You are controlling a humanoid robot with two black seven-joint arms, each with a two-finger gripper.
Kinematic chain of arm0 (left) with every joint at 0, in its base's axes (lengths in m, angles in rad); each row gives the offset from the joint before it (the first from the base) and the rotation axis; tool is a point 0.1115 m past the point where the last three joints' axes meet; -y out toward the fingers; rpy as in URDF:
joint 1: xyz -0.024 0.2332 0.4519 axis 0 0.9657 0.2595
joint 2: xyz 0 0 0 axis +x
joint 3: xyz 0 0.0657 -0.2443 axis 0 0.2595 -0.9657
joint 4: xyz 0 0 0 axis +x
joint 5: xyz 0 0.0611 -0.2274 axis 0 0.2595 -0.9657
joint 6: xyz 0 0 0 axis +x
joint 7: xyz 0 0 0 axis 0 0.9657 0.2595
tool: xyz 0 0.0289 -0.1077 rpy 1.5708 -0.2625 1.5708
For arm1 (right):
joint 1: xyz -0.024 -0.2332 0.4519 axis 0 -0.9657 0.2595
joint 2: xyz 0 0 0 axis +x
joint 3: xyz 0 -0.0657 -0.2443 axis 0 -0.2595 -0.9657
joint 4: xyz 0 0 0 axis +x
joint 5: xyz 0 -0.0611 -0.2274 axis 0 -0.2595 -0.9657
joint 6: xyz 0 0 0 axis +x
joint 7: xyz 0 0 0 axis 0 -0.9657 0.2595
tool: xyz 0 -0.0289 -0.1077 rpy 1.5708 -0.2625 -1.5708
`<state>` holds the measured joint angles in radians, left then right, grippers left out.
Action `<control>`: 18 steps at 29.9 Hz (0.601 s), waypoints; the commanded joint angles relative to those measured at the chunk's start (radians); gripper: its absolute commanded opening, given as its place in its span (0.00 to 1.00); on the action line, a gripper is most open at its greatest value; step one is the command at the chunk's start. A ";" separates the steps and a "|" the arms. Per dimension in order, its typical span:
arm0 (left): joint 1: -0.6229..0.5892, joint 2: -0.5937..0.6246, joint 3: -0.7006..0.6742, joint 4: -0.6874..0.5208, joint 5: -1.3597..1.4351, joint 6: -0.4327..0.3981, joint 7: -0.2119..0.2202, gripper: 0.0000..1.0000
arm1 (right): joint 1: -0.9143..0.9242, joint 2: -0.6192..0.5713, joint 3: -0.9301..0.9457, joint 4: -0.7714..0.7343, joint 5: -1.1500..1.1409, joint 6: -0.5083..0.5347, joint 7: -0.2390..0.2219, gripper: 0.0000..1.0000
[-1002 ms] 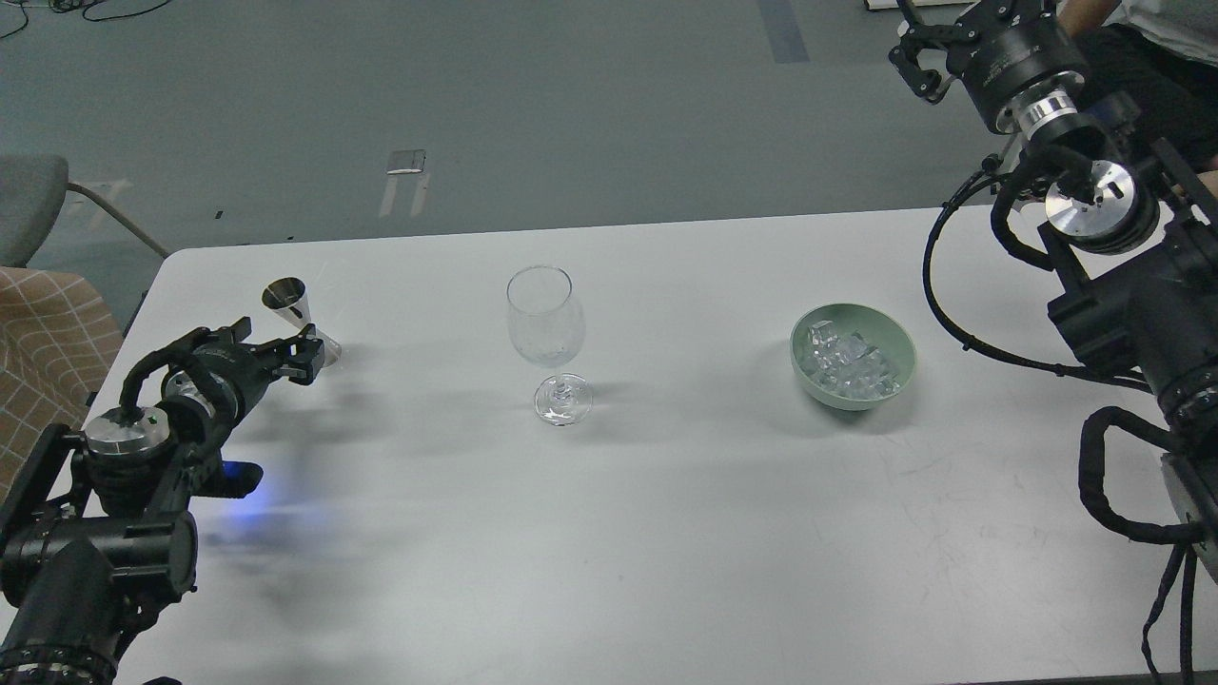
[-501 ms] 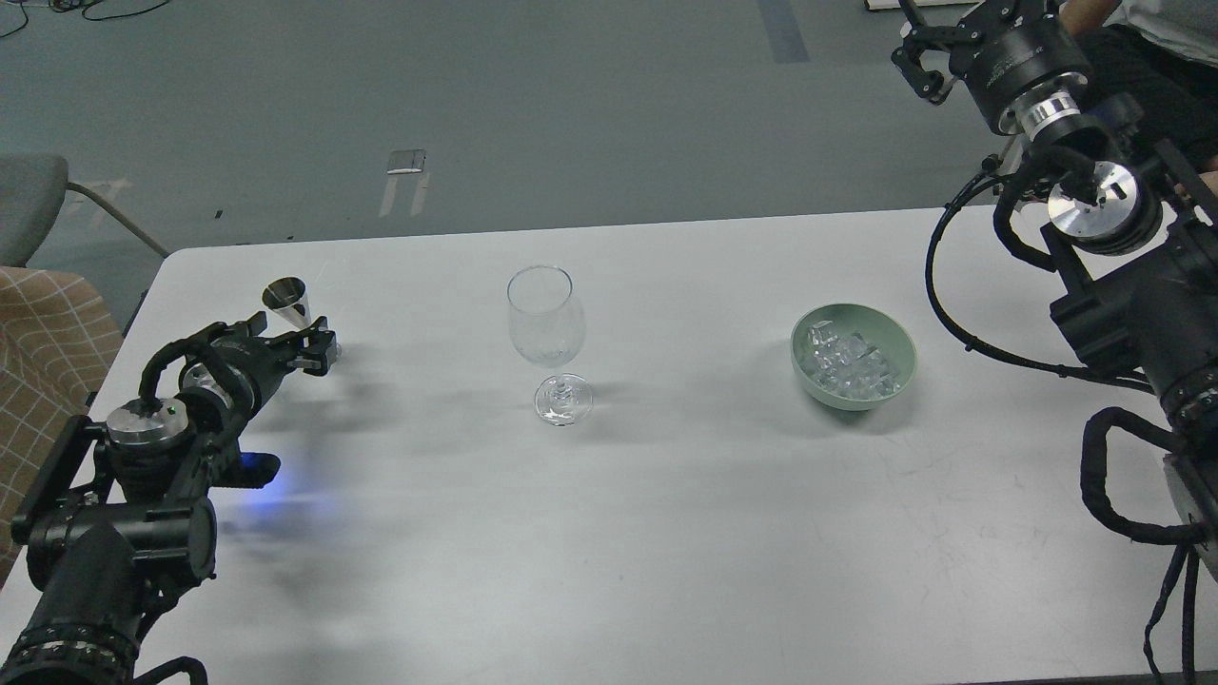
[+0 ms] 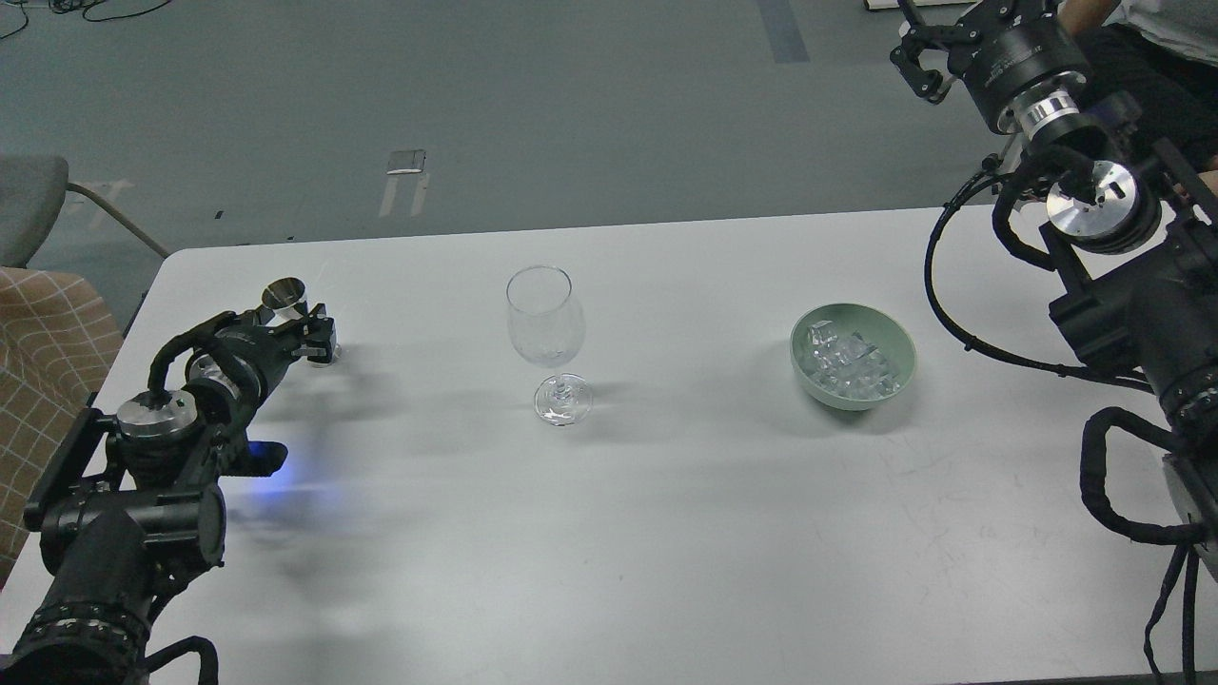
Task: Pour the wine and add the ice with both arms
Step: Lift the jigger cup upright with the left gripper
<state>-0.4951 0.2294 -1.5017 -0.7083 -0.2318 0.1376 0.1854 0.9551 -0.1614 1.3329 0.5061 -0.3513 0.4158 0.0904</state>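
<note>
A clear wine glass [image 3: 545, 319] stands upright mid-table. A silver measuring cup [image 3: 284, 294] stands at the far left; I cannot make out any wine in it or in the glass. My left gripper [image 3: 317, 339] is at the cup's lower part and hides it; I cannot tell whether the fingers touch it. Ice cubes [image 3: 847, 365] lie heaped in a green bowl [image 3: 897, 342] on the right. My right gripper [image 3: 915, 59] hangs high above the floor beyond the table's far right corner, partly cut by the top edge, holding nothing visible.
The white table [image 3: 666, 533] ends at its far edge just behind the glass. A grey chair [image 3: 33, 205] and a checked cushion [image 3: 48, 342] stand left of the table. A person [image 3: 1151, 38] sits behind my right arm.
My left gripper has moved forward to the measuring cup and now covers its lower part. The right arm has barely moved. Glass and bowl are unmoved.
</note>
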 commanded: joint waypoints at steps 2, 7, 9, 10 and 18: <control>-0.028 -0.010 0.003 0.068 0.000 -0.027 0.008 0.58 | -0.001 0.000 -0.001 -0.001 0.000 0.000 0.000 1.00; -0.052 -0.016 0.001 0.110 0.000 -0.065 0.008 0.56 | -0.001 0.000 -0.001 -0.001 0.000 0.000 0.000 1.00; -0.059 -0.018 0.001 0.112 0.000 -0.065 0.008 0.54 | -0.001 0.000 -0.001 -0.001 0.000 0.000 0.000 1.00; -0.060 -0.021 0.001 0.112 0.000 -0.065 0.008 0.50 | -0.001 0.000 -0.001 -0.001 0.000 0.000 0.000 1.00; -0.063 -0.035 0.001 0.115 -0.001 -0.065 0.009 0.31 | -0.002 -0.001 -0.001 -0.001 0.000 0.000 0.000 1.00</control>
<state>-0.5578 0.1989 -1.5002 -0.5967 -0.2318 0.0725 0.1943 0.9541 -0.1612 1.3314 0.5046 -0.3513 0.4158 0.0904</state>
